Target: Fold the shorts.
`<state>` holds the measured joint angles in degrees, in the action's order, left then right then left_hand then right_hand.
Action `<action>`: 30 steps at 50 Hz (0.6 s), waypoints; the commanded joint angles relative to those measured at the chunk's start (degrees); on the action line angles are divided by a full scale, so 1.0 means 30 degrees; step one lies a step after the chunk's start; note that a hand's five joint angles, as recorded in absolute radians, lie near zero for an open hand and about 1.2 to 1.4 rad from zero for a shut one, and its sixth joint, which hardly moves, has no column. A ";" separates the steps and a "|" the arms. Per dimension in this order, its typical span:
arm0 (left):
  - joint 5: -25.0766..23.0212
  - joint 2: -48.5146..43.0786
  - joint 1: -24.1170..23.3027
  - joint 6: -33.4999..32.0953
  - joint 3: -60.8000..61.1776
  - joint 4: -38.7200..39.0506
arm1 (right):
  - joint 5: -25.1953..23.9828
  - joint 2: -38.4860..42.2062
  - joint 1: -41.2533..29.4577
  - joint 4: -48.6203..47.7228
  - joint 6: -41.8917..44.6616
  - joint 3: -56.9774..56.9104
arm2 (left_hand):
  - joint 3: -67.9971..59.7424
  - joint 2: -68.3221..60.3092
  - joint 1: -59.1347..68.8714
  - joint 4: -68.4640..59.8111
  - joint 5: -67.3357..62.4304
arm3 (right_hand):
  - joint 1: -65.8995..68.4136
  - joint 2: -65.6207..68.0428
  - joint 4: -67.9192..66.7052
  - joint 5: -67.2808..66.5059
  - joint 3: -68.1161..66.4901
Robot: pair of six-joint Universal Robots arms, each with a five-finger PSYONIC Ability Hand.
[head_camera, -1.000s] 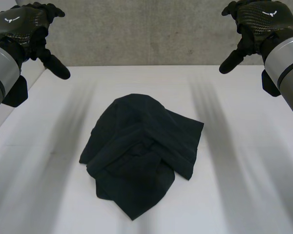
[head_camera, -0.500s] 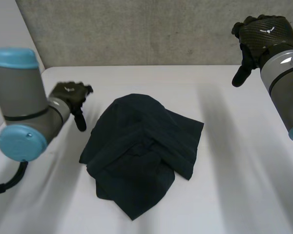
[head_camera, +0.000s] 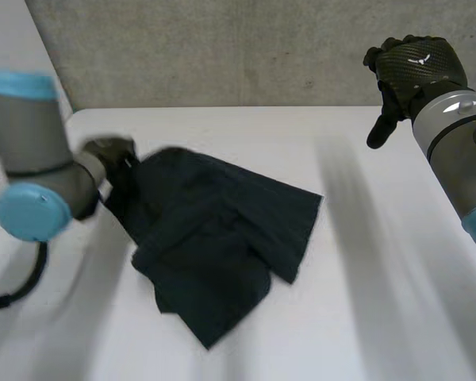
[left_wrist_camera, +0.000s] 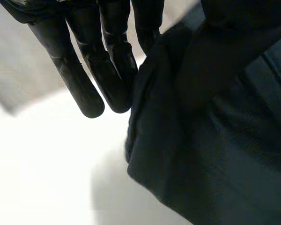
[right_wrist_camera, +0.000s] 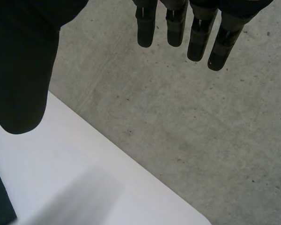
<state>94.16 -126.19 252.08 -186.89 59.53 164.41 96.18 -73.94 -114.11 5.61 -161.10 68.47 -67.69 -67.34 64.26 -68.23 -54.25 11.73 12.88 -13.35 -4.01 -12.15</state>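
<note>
1 shorts [head_camera: 222,238] edge seemingly pinched by left robot hand [left_wrist_camera: 107,56] | right robot hand [head_camera: 412,70] splayed, apart

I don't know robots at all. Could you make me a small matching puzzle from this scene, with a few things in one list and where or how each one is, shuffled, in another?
Things:
1. black left hand
2. black right hand
3. crumpled dark shorts
4. white table

Places or states:
A. bare on the side near the right arm, cloth resting on its middle
B. raised in front of the grey wall, fingers straight, holding nothing
C. pinching the cloth at its edge
D. bunched up, not folded, gripped at one side

Pairs: 1-C, 2-B, 3-D, 4-A
</note>
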 commanded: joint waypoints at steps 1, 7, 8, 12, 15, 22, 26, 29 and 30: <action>0.1630 0.4940 0.0935 -0.0310 -0.0798 0.2732 | 0.0020 -0.0050 -0.0079 -0.0024 -0.0001 -0.0030 | -0.4103 -0.4219 0.5247 -0.3924 -0.5251 | -0.0578 -0.0959 0.1116 0.1335 0.0716; 0.1542 0.7171 0.0031 -0.0574 -0.1704 0.4842 | -0.0009 -0.0079 -0.0225 -0.0024 -0.0001 -0.0089 | -0.4103 -0.4219 0.5247 -0.3924 -0.5251 | -0.0578 -0.0959 0.1116 0.1335 0.0716; 0.1541 0.7142 -0.0321 -0.0574 -0.1794 0.4932 | 0.0020 -0.0079 -0.0226 -0.0024 -0.0001 -0.0089 | -0.4103 -0.4219 0.5247 -0.3924 -0.5251 | -0.0578 -0.0959 0.1116 0.1335 0.0716; 0.1103 0.6091 -0.3306 -0.0807 -0.2350 0.4963 | 0.0020 -0.0196 -0.0196 -0.0024 -0.0001 -0.0176 | -0.4103 -0.4219 0.5247 -0.3924 -0.5251 | -0.0578 -0.0959 0.1116 0.1335 0.0716; 0.0869 0.4134 -0.5470 -0.1478 -0.2410 0.4992 | 0.0020 -0.0255 -0.0079 -0.0024 0.0028 -0.0206 | -0.4103 -0.4219 0.5247 -0.3924 -0.5251 | -0.0578 -0.0959 0.1116 0.1335 0.0716; 0.0838 0.0730 -0.8992 -0.2741 -0.1883 0.5021 | 0.0020 -0.0693 0.0096 -0.0024 0.0028 -0.0206 | -0.4103 -0.4219 0.5247 -0.3924 -0.5251 | -0.0578 -0.0959 0.1116 0.1335 0.0716; 0.0838 -0.1407 -1.0867 -0.2947 -0.1766 0.4846 | 0.0020 -0.0870 0.0300 -0.0053 0.0028 -0.0235 | 0.7718 0.7602 -0.6573 0.7896 0.6569 | -0.0578 -0.0959 0.1116 0.1335 0.0716; 0.0838 -0.1793 -1.1456 -0.2976 -0.1416 0.4641 | 0.0020 -0.0929 0.0652 -0.0024 -0.0001 -0.0206 | 1.4600 1.4484 -1.3456 1.4779 1.3452 | -0.0578 -0.0959 0.1116 0.1335 0.0716; 0.0838 -0.1736 -1.1893 -0.3092 -0.1008 0.4524 | 0.0020 -0.0987 0.0856 -0.0053 -0.0001 -0.0177 | 1.6838 1.6722 -1.5693 1.7016 1.5689 | -0.0578 -0.0959 0.1116 0.1335 0.0716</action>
<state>96.60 -126.82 222.42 -195.40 53.94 179.30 96.24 -76.14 -113.59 5.53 -161.01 67.78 -57.78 -57.15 55.74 -57.16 -47.19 11.73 12.88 -13.35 -4.01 -12.15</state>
